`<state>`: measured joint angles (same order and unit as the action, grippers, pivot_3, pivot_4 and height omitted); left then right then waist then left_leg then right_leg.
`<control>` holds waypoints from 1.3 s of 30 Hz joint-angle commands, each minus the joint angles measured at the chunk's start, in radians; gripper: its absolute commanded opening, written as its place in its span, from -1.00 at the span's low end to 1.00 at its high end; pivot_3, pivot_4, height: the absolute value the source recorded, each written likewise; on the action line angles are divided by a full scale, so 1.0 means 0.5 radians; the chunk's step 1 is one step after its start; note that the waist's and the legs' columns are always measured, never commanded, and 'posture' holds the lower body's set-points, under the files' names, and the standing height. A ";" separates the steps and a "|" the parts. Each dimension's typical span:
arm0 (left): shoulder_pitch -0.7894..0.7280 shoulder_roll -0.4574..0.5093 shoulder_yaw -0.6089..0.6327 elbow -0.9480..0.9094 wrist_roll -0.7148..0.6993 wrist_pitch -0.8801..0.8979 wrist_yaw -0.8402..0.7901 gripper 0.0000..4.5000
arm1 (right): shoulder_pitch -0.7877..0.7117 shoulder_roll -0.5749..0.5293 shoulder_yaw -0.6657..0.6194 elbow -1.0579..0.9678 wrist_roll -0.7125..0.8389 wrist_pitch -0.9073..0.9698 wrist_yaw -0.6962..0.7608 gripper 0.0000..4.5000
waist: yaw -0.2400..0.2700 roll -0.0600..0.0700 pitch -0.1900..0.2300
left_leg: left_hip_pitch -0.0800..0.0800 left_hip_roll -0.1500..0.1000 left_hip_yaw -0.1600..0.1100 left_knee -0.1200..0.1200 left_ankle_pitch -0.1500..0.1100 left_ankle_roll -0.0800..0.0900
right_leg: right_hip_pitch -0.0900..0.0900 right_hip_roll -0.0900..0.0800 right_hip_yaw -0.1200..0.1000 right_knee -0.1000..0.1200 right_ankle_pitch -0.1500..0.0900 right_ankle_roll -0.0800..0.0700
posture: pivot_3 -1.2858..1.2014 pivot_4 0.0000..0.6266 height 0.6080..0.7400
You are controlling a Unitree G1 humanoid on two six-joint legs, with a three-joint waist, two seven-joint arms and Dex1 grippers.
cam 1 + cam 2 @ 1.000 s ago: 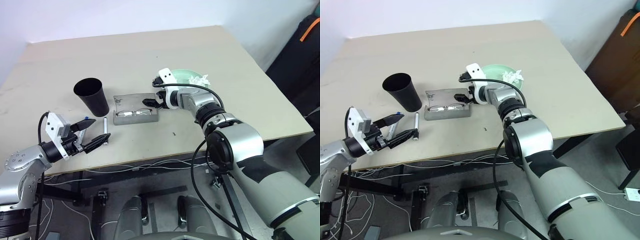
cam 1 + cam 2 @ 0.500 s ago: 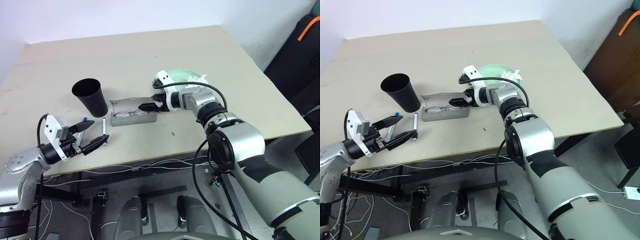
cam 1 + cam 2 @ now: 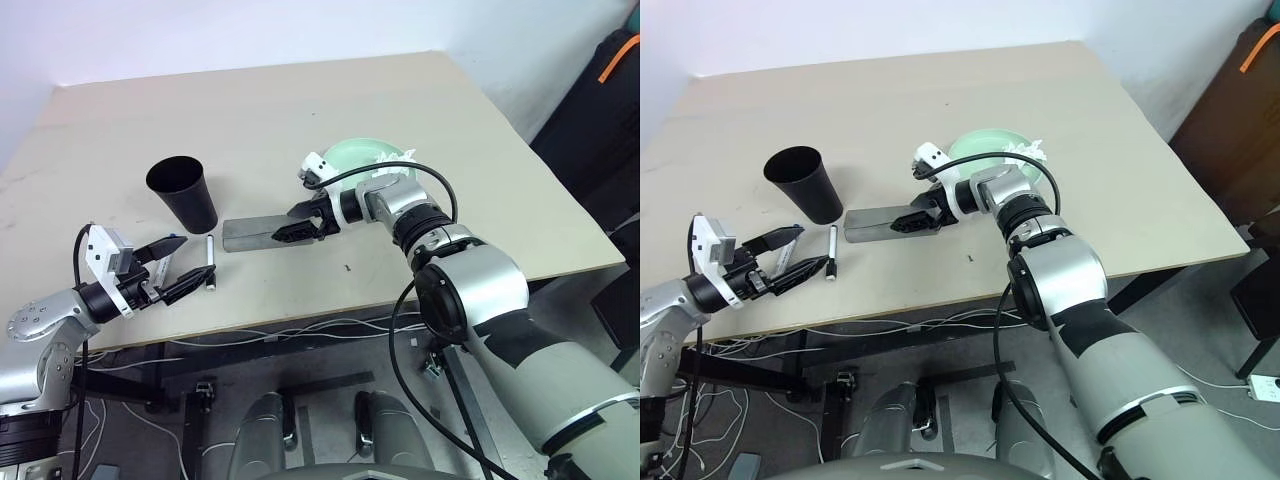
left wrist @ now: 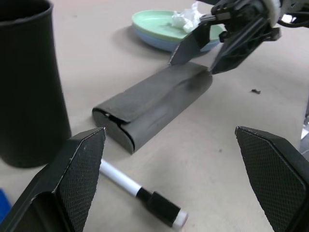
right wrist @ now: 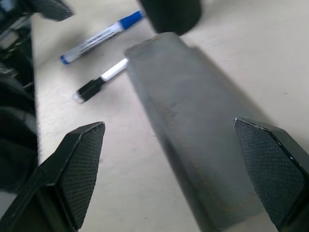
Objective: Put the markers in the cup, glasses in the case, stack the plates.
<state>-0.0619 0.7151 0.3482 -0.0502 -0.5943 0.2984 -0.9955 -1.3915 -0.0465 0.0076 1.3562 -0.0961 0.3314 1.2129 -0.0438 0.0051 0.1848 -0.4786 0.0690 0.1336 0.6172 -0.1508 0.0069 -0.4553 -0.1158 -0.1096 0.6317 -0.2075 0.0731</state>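
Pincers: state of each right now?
Left pincer: open, holding nothing.
Right pincer: open over the case, not gripping it.

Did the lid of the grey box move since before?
Yes. The case lay open beside the black cup with its lid up; now the lid is folded down flat, and the right gripper rests over its end with jaws open.

We are seeing the grey case (image 3: 255,233) lying closed and flat on the table. Taking the case as our landmark, the black cup (image 3: 184,193) is standing upright just beyond its left end, the black-capped marker (image 3: 210,262) is lying near that same end on the near side, with the blue-capped marker (image 5: 100,36) beside it, and the mint plate (image 4: 159,23) is sitting stacked on the blue plate (image 4: 159,42) past its right end.
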 commanded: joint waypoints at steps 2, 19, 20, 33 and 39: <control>-0.039 0.018 0.111 -0.053 -0.083 0.035 0.042 1.00 | 0.020 0.023 0.054 -0.106 0.002 -0.056 0.097 0.99 | -0.001 0.000 0.000 | 0.000 0.000 0.000 0.000 0.000 0.000 | 0.000 0.000 0.000 0.000 0.000 0.000 | 0.03 -0.52 0.98; -0.033 0.012 0.279 -0.151 -0.096 0.381 0.597 1.00 | 0.191 -0.016 -0.058 -0.400 0.270 -0.247 0.243 0.99 | -0.002 -0.004 -0.002 | 0.001 0.000 -0.001 0.000 0.000 0.000 | 0.000 0.000 0.000 0.000 0.002 -0.004 | 0.03 -0.52 0.98; -0.035 0.030 0.287 -0.175 -0.075 0.452 0.676 1.00 | 0.201 -0.029 -0.067 -0.459 0.300 -0.250 0.261 0.99 | 0.000 -0.004 -0.002 | 0.000 0.000 -0.001 0.000 0.000 0.000 | 0.000 0.000 0.000 0.000 0.002 -0.003 | 0.03 -0.52 0.98; -0.203 0.315 0.162 -0.309 0.011 1.447 1.165 1.00 | 0.642 -0.204 0.045 -1.600 0.575 0.312 0.231 0.99 | 0.009 -0.006 -0.003 | -0.001 0.000 -0.002 -0.002 0.000 -0.001 | -0.002 0.000 0.000 -0.001 0.002 -0.006 | 0.03 -0.52 0.98; -0.330 0.279 0.048 -0.208 0.064 1.588 1.219 1.00 | 0.895 -0.353 -0.010 -2.170 0.723 0.367 0.092 0.99 | 0.016 -0.006 -0.003 | -0.001 0.000 -0.001 -0.004 0.000 -0.001 | -0.004 0.000 0.000 -0.002 0.002 -0.006 | 0.03 -0.52 0.98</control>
<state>-0.2088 0.8519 0.3704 -0.1533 -0.5774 1.0831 -0.3942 -0.9493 -0.2065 0.0305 0.3735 0.2228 0.5206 1.2774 -0.0357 0.0020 0.1834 -0.4791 0.0690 0.1330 0.6152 -0.1509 0.0064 -0.4573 -0.1159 -0.1095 0.6307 -0.2065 0.0701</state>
